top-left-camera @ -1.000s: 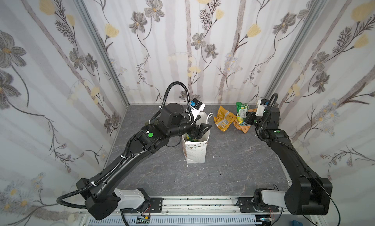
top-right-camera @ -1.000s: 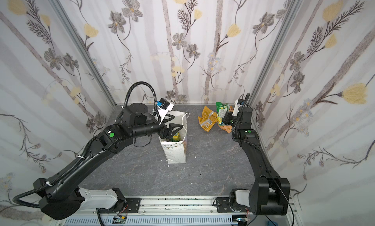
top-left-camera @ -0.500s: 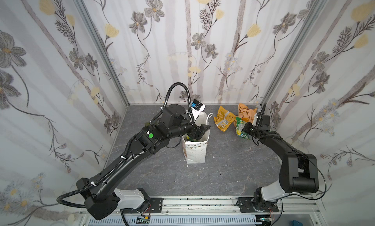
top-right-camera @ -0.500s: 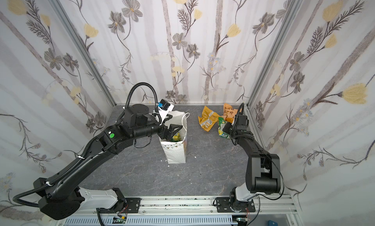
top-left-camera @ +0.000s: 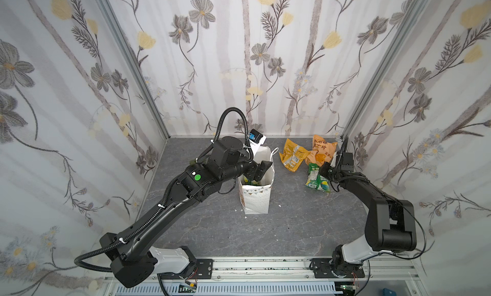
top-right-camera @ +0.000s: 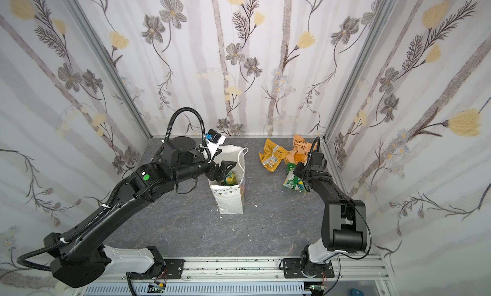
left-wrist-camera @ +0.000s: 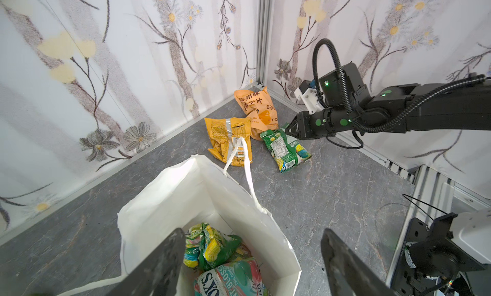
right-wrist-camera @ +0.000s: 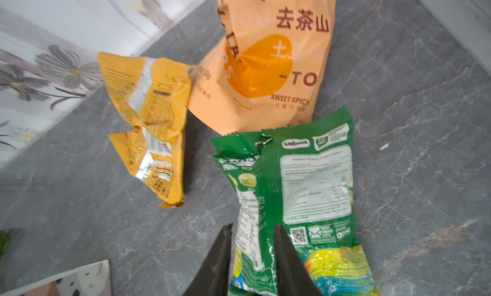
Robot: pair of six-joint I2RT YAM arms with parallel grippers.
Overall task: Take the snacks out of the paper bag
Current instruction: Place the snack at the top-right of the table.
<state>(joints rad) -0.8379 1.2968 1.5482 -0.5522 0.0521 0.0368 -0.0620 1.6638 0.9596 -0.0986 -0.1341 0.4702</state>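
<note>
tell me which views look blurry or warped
Right wrist: slight smear throughout, small print on the green packet unreadable. Left wrist: the near fingers are soft, the paper bag crisp. Both top views: sharp, but the corner posts splay outward.

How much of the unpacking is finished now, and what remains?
Done: a yellow packet, a pale orange packet and a green packet lie on the table. In hand: the right gripper, jaws slightly apart, is at the green packet; the left gripper hangs open over the paper bag. Left: a green-and-yellow packet and a FOX'S packet show inside.
</note>
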